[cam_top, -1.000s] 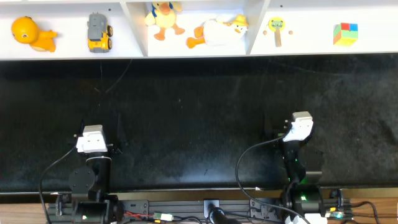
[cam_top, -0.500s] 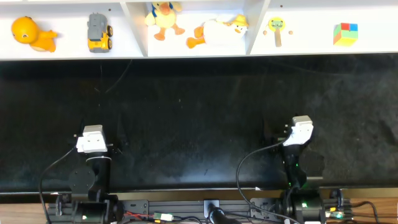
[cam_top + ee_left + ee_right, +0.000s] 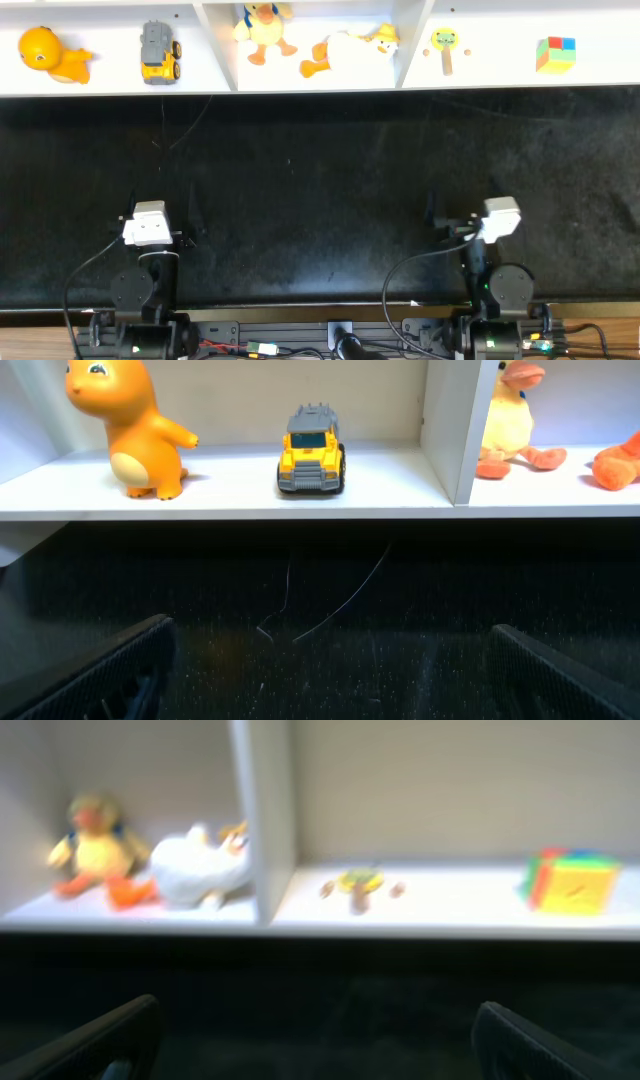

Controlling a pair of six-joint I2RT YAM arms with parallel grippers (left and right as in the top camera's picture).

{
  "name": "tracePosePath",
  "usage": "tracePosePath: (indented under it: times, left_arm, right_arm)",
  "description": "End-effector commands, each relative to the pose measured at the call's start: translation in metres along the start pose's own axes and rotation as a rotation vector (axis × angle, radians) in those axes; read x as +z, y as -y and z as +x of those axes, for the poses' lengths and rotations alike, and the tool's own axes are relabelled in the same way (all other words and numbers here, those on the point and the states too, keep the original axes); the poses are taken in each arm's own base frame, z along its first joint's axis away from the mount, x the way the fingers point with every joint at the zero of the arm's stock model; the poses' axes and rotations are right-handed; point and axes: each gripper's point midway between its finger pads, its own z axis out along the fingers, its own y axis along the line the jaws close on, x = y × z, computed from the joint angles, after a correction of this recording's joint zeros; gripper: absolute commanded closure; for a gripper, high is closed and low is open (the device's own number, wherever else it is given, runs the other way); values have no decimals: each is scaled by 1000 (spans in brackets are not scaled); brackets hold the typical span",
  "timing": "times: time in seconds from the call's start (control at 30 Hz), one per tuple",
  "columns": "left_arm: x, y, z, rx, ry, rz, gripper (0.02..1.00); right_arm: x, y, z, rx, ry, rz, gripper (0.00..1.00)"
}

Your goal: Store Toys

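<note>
Left gripper, right gripper: spread wide, empty, above black mat. White shelf beyond holds truck, duck, cube.

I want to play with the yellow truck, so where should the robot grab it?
Probably by the sides of the truck, one finger on each flat flank above the wheels, coming in through the open front of the shelf. It stands upright, nose outward, with free space on both sides.

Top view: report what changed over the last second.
The right arm pulled back toward its base and shifted right; the right gripper is open and empty. The left arm and the toys on the shelf stayed put.
</note>
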Motion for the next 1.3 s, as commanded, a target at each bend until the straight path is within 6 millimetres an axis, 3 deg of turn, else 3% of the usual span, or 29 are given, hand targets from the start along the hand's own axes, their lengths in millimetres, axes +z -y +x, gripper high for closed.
tracePosePath:
  times: [0.03, 0.1, 0.77, 1.3]
  left_arm:
    - [0, -1, 0, 15, 6, -4, 20]
    - [0, -1, 0, 15, 6, -4, 20]
    - [0, -1, 0, 15, 6, -4, 20]
    - [0, -1, 0, 15, 6, -4, 20]
  right_arm:
    - [-3, 28, 8, 0, -18, 110, 5]
    - [-4, 33, 7, -1, -14, 137, 5]
    - [0, 3, 9, 0, -22, 17, 7]
    - [0, 3, 9, 0, -23, 15, 7]
